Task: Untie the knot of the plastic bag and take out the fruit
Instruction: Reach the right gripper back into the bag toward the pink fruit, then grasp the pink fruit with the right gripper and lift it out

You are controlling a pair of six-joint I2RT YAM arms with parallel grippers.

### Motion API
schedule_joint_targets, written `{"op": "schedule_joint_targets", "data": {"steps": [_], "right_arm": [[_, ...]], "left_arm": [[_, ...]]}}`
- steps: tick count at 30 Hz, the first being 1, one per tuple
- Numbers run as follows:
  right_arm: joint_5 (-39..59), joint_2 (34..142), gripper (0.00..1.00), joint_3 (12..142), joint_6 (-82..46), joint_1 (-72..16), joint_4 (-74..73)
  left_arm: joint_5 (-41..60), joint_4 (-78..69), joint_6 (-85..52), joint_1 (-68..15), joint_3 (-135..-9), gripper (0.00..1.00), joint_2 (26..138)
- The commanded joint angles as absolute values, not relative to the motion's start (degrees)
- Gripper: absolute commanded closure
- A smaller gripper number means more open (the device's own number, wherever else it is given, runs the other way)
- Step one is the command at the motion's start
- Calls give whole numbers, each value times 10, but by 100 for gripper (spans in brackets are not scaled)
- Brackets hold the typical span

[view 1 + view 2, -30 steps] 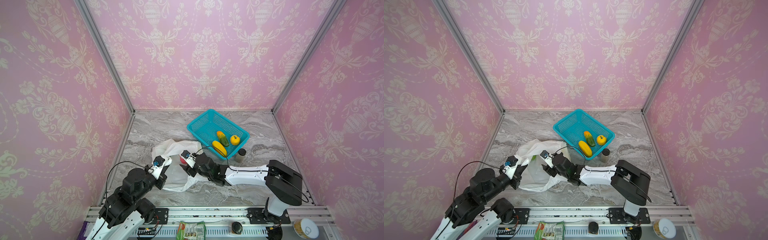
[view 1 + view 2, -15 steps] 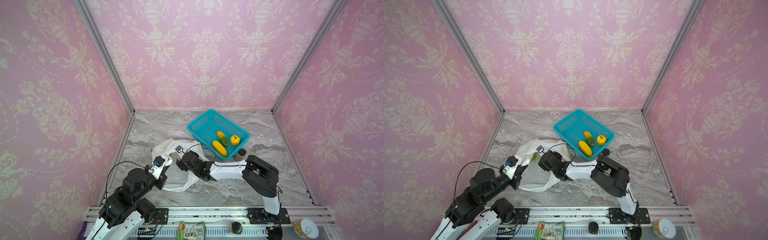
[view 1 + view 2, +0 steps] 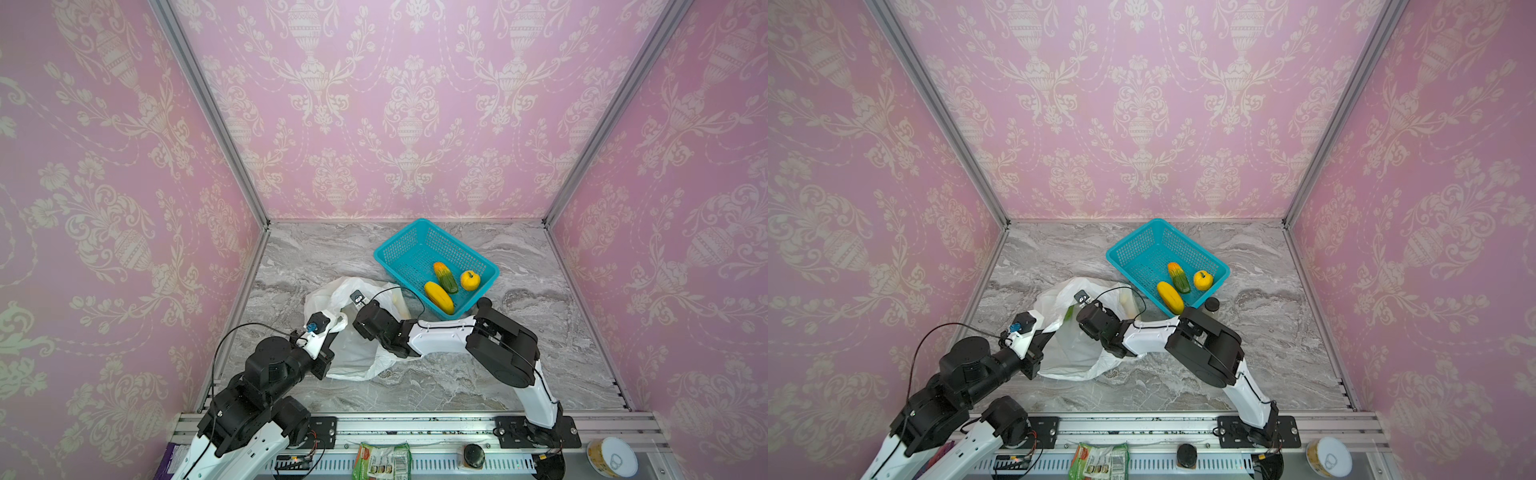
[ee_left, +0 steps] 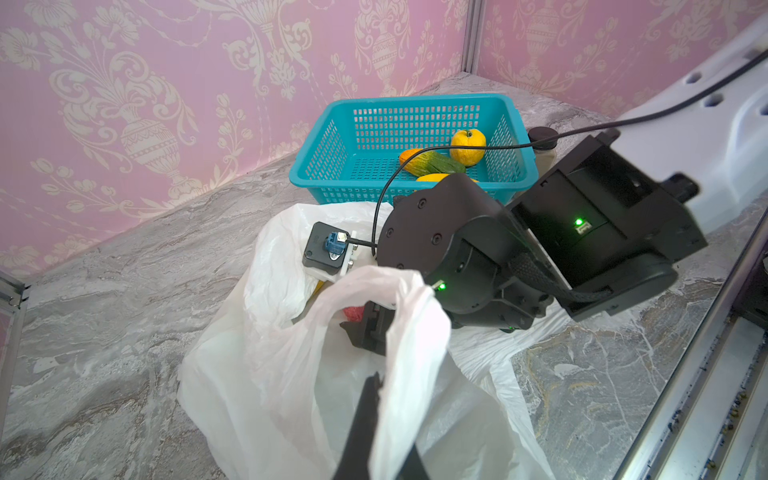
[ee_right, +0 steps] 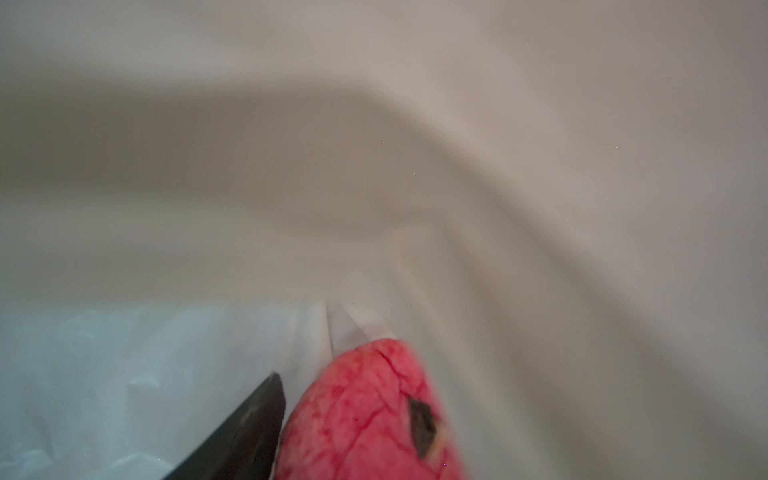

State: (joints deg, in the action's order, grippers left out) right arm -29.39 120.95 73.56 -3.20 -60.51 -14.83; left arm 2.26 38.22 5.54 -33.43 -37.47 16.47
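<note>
Plainly, the left jaws are pinched together on a loose loop strap of the plastic bag [image 4: 266,374]; the white film passes between their dark fingers [image 4: 365,411] and is lifted clear of the tabletop [image 3: 457,382]. The right jaws are down inside the bag's open mouth; in the right wrist view a red fruit [image 5: 365,415] sits between them, against one dark finger [image 5: 245,432]; the other finger is hidden behind the fruit and the picture is blurred, so I cannot tell whether they are clamped on it or merely around it. The left wrist view shows the same red fruit [image 4: 353,312] just beside the right arm's black fingertip, under the raised strap. Outward from there, the bag [image 3: 357,357] [image 3: 1071,353] lies crumpled on the tabletop between the two arms in both top views, its mouth gaping; a green sliver [image 3: 1068,312] shows inside it in a top view. Just beyond the bag stands a teal basket [image 3: 399,249], holding a long yellow fruit [image 3: 439,297], an orange-and-green fruit [image 3: 445,277] and a yellow apple [image 3: 470,280]; a small dark-lidded jar [image 3: 1212,304] stands just beside the basket's near corner, close to the right arm's elbow.
</note>
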Motion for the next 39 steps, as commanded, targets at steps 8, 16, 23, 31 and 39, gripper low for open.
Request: {"op": "schedule_joint_targets", "data": {"steps": [8, 16, 23, 31, 39], "right_arm": [[-266, 1129, 46, 633, -38, -605, -254], [-198, 980, 54, 506, -27, -623, -360], [-183, 847, 56, 346, -31, -623, -552], [-214, 746, 61, 264, -31, -607, -621], [-313, 669, 67, 262, -98, -501, -491]], "left_arm": [[29, 381, 62, -329, -383, 100, 154], [29, 381, 61, -329, -382, 100, 154], [33, 382, 62, -329, -383, 100, 150], [33, 383, 62, -329, -384, 100, 150], [30, 382, 62, -329, -383, 100, 149]]}}
